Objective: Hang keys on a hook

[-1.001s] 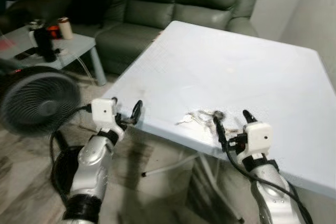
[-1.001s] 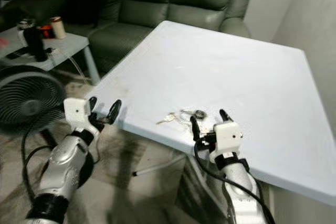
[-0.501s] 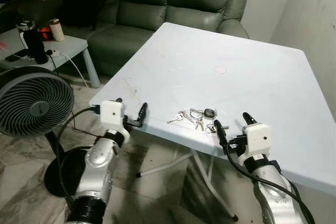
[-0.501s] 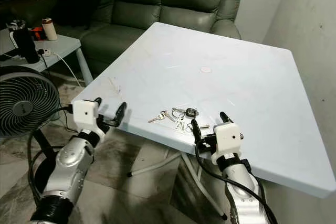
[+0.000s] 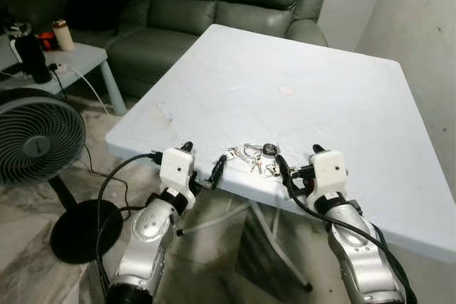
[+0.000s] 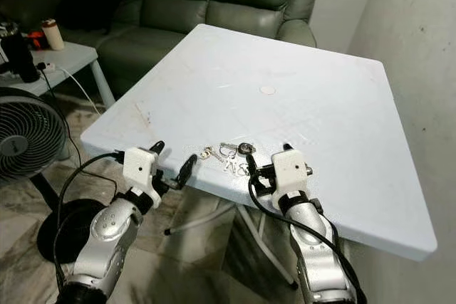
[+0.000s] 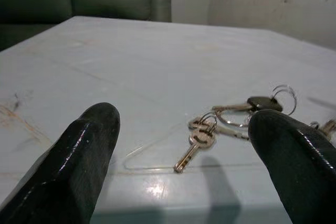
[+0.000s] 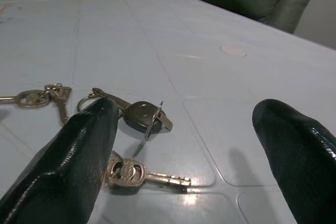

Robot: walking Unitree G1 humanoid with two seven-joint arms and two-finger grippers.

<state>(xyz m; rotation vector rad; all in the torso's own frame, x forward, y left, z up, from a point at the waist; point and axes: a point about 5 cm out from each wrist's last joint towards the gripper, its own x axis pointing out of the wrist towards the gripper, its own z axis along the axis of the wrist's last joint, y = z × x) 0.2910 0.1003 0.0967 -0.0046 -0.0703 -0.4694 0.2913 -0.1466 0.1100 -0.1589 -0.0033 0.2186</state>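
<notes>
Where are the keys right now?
The keys lie on the white table, close to its near edge, between the left gripper and the right gripper.

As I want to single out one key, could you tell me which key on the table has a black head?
It is the key lying by the right gripper, at the back right of the bunch; the other keys are bare brass-coloured metal.

we see a pale blue table (image 5: pixel 335 97) with silver and brass-toned keys (image 5: pixel 255 157), one with a black head. behind it a dark green sofa (image 5: pixel 214 5); beside it a black fan (image 5: pixel 32 144) on grey marbled floor (image 5: pixel 28 268).
</notes>
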